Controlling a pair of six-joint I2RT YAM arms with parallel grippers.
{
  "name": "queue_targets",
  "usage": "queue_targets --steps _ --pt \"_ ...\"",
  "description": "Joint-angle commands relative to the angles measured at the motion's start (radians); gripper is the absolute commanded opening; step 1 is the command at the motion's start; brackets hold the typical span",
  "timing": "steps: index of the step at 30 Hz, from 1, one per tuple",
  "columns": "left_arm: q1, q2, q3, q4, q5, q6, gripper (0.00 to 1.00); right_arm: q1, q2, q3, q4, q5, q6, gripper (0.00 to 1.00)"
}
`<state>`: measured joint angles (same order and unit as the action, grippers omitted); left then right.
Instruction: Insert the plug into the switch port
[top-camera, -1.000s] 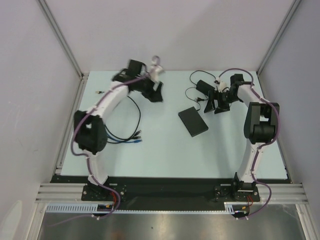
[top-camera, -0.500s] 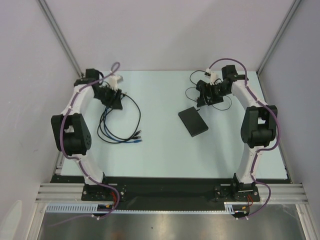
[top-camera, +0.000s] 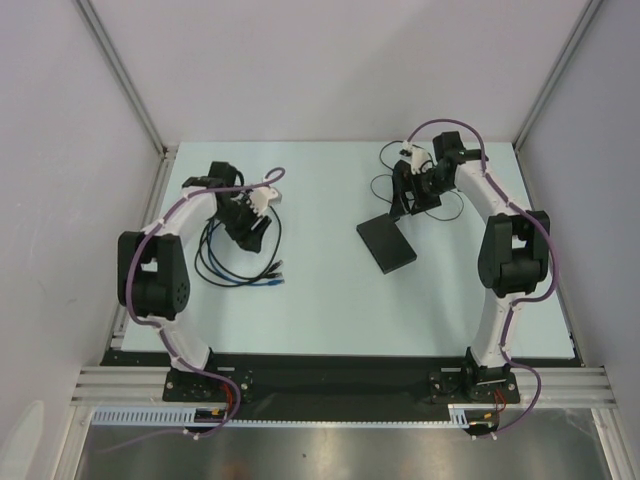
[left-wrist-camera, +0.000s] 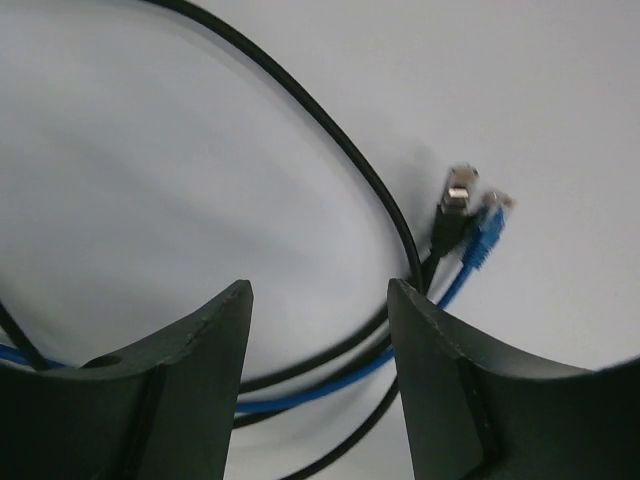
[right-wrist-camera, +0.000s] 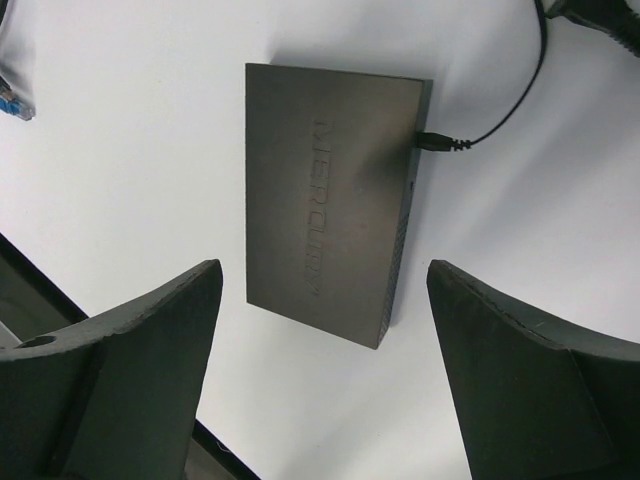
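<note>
The switch (top-camera: 386, 243) lies flat on the table (top-camera: 330, 310), just off centre toward 3 o'clock in the overhead view. It's a thin matte-black slab, turned at a slant. The right wrist view looks straight down on it (right-wrist-camera: 325, 240): raised lettering runs along the lid, and a thin black cord (right-wrist-camera: 500, 125) is already pushed into one narrow edge.

Over at 9 o'clock lies a loose loop of cables (top-camera: 225, 265). The left wrist view picks out their ends: a black plug (left-wrist-camera: 455, 205) and a blue plug (left-wrist-camera: 487, 228), side by side on the table.

The left gripper (top-camera: 250, 215) hangs over that loop with its fingers apart and nothing between them (left-wrist-camera: 318, 290). The right gripper (top-camera: 415, 190) sits at 1 o'clock from the switch, fingers spread wide and holding nothing (right-wrist-camera: 322, 268).

What's changed? Half a second back the left arm was out near the table's far left corner; now it has swung inward over the cables. The right gripper has barely shifted in that time, though a second ago it was further toward 3 o'clock. The switch and the cables haven't budged.
</note>
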<state>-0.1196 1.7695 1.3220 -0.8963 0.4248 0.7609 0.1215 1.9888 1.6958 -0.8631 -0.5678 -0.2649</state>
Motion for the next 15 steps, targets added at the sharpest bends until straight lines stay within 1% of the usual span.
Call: queue_targets --steps 1,4,8,12,13,15 --pt "-0.026 0.05 0.101 0.083 0.051 -0.132 0.63 0.012 -0.045 0.005 0.004 0.031 -0.01 0.89" --pt "-0.055 0.099 0.129 0.074 0.046 -0.201 0.6 0.01 -0.039 0.015 0.009 0.046 -0.004 0.88" --pt "-0.072 0.139 0.115 0.112 0.017 -0.301 0.6 0.012 -0.039 0.01 0.013 0.051 -0.002 0.88" --pt "-0.098 0.15 0.086 0.174 -0.06 -0.377 0.6 0.01 -0.035 0.011 0.013 0.062 -0.004 0.88" --pt "-0.113 0.143 0.066 0.209 -0.105 -0.39 0.6 0.009 -0.035 0.011 0.013 0.063 -0.004 0.88" --pt "-0.132 0.143 0.056 0.23 -0.142 -0.411 0.58 0.009 -0.028 0.01 0.015 0.066 -0.004 0.88"
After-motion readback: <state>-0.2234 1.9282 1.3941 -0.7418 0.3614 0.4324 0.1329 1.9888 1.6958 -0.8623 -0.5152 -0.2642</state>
